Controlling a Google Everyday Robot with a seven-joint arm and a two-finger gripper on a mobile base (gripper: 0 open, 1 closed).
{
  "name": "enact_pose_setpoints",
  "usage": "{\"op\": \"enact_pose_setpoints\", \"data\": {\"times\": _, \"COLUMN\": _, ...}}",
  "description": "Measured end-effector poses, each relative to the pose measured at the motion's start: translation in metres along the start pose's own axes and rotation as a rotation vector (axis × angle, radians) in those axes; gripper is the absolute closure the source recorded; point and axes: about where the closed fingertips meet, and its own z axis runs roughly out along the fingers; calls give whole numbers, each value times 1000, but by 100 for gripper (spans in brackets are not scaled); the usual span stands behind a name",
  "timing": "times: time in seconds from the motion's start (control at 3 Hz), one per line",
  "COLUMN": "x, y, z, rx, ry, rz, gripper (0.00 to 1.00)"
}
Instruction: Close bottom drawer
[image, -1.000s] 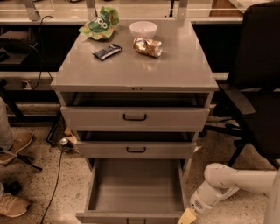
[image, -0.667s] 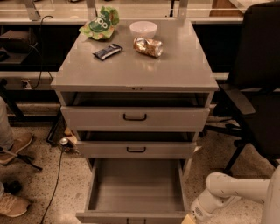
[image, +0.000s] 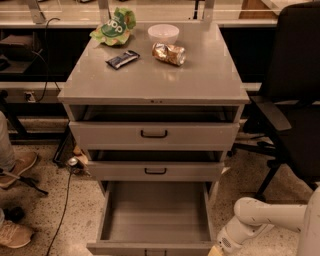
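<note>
The bottom drawer (image: 155, 210) of the grey cabinet is pulled far out, showing its plain grey empty box; its front edge sits at the bottom of the camera view. The middle drawer (image: 155, 170) and top drawer (image: 154, 134) above it stand slightly open, each with a dark bar handle. My white arm (image: 265, 220) reaches in from the lower right. The gripper (image: 216, 251) is at the bottom edge, just right of the bottom drawer's front right corner, mostly cut off by the frame.
On the cabinet top (image: 155, 75) lie a green chip bag (image: 114, 27), a white bowl (image: 163, 33), a dark snack bar (image: 122, 59) and a shiny brown can (image: 169, 53). A black office chair (image: 292, 100) stands right. A person's shoes (image: 15, 200) and cables are left.
My arm and gripper have moved lower and slightly right, with the gripper now mostly below the frame edge. The drawers have not moved.
</note>
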Motion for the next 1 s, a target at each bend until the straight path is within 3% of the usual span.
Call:
{"op": "enact_pose_setpoints", "data": {"times": 0.33, "x": 2, "y": -5, "z": 18, "rx": -9, "ry": -2, "rz": -3, "gripper": 100}}
{"op": "enact_pose_setpoints", "data": {"times": 0.67, "x": 0, "y": -20, "z": 67, "rx": -24, "ry": -38, "rz": -10, "gripper": 100}}
{"op": "enact_pose_setpoints", "data": {"times": 1.0, "x": -4, "y": -31, "z": 95, "rx": -19, "ry": -94, "rz": -13, "gripper": 100}}
